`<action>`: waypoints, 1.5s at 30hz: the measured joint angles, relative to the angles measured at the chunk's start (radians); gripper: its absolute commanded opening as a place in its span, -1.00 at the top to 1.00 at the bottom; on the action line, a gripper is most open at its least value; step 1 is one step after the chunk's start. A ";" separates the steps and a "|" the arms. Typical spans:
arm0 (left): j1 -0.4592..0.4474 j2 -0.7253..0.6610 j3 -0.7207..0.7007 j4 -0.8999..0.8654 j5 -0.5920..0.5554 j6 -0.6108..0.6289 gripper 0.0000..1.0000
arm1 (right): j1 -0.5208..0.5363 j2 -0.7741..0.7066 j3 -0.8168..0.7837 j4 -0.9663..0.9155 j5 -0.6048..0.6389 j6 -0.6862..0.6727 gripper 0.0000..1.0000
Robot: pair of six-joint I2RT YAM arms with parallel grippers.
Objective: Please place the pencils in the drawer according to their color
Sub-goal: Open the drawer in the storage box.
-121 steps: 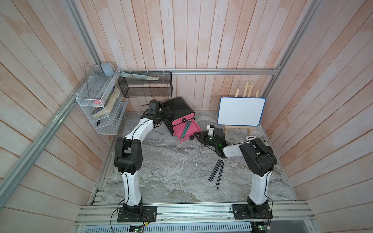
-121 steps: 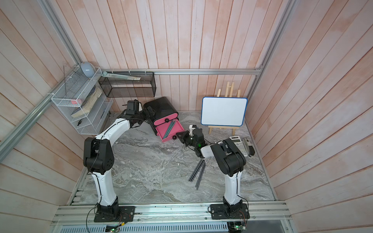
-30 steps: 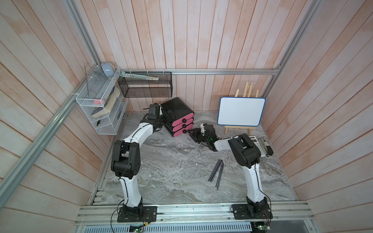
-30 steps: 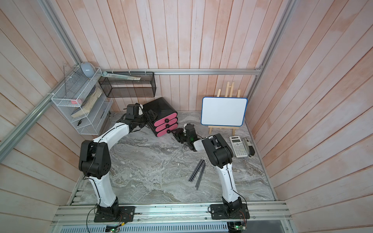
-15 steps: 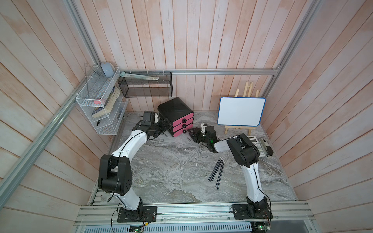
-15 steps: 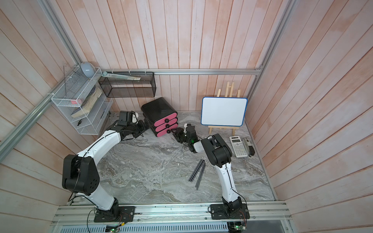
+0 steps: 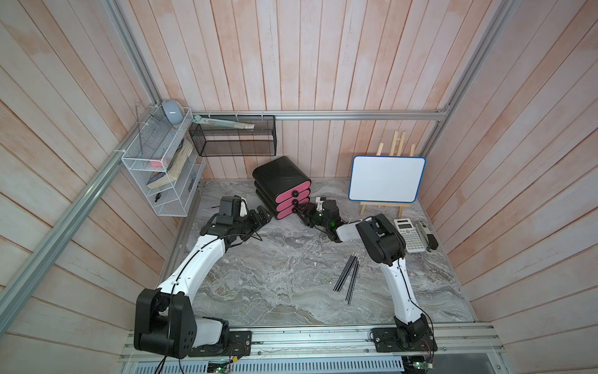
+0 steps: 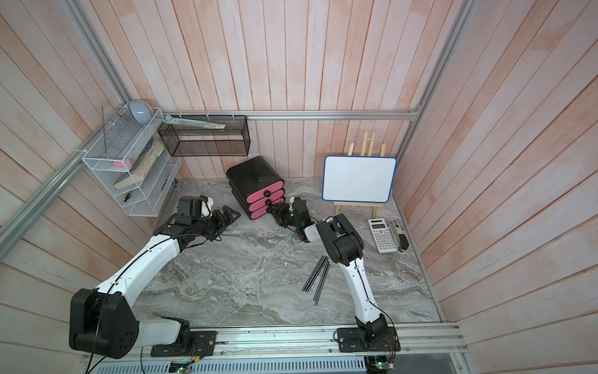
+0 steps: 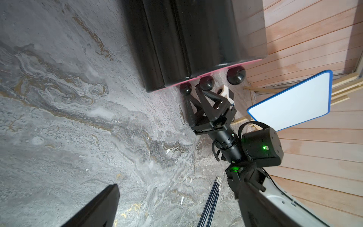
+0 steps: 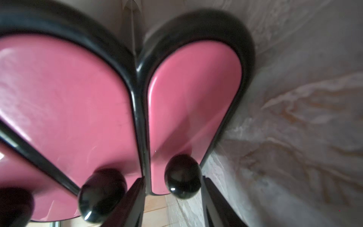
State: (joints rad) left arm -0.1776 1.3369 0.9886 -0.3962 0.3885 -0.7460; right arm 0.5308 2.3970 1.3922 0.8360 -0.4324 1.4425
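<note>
Drawer unit (image 7: 280,173) sits at the back of the surface (image 7: 275,259), turned at an angle, with all three pink fronts shut flush.

Your right gripper (image 9: 191,92) is down low at the bottom knob (image 10: 182,176). Its jaws stand part-way apart, one either side of the knob. A gap shows on one side, so it is not clamped. The middle knob (image 10: 102,188) sits just beside one finger, so it is crowded there.

Your left gripper (image 7: 260,217) hangs just beside the unit's left wall, apart from it. Its jaws stand wide open.

Pencils (image 7: 348,275): a small bunch of black ones lies flat together on the surface, near the right arm's lower link and well apart from the unit.

Around you:
- A whiteboard (image 7: 386,179) on a wooden easel stands at the back, near the right elbow.
- A calculator (image 7: 409,234) and a dark stapler-like thing (image 7: 427,235) lie side by side along the right wall.
- A wire rack (image 7: 155,181) hangs on the left wall.
- A black mesh basket (image 7: 233,145) hangs on the back wall, above and left of the unit.

Room: open marble runs across the middle and front between the arms, up to the metal rail (image 7: 307,336) at the front edge. The tight spot is between the pink fronts and the right wrist.
</note>
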 measured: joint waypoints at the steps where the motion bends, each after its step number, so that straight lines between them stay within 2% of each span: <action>1: 0.000 -0.008 -0.010 0.000 0.000 -0.005 -0.99 | 0.001 0.008 0.010 -0.001 0.000 0.002 0.02; 18: 0.000 -0.079 -0.058 0.008 0.008 -0.037 -0.99 | 0.012 0.044 0.052 -0.030 0.000 0.016 0.13; 21: 0.000 -0.085 -0.076 0.007 0.010 -0.038 -0.99 | 0.013 0.044 0.058 -0.036 0.000 0.018 0.27; 26: 0.000 -0.102 -0.095 0.007 0.023 -0.045 -0.99 | 0.013 0.044 0.064 -0.045 -0.004 0.015 0.71; 30: 0.000 -0.122 -0.099 0.006 0.027 -0.056 -0.99 | 0.013 0.041 0.053 -0.037 -0.003 0.006 0.81; 45: 0.000 -0.150 -0.099 -0.005 0.058 -0.142 -0.99 | 0.014 -0.190 -0.320 0.025 -0.007 -0.036 0.86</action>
State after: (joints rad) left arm -0.1776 1.1873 0.8898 -0.4011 0.4469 -0.8879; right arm 0.5446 2.2074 1.0725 0.8608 -0.4397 1.4067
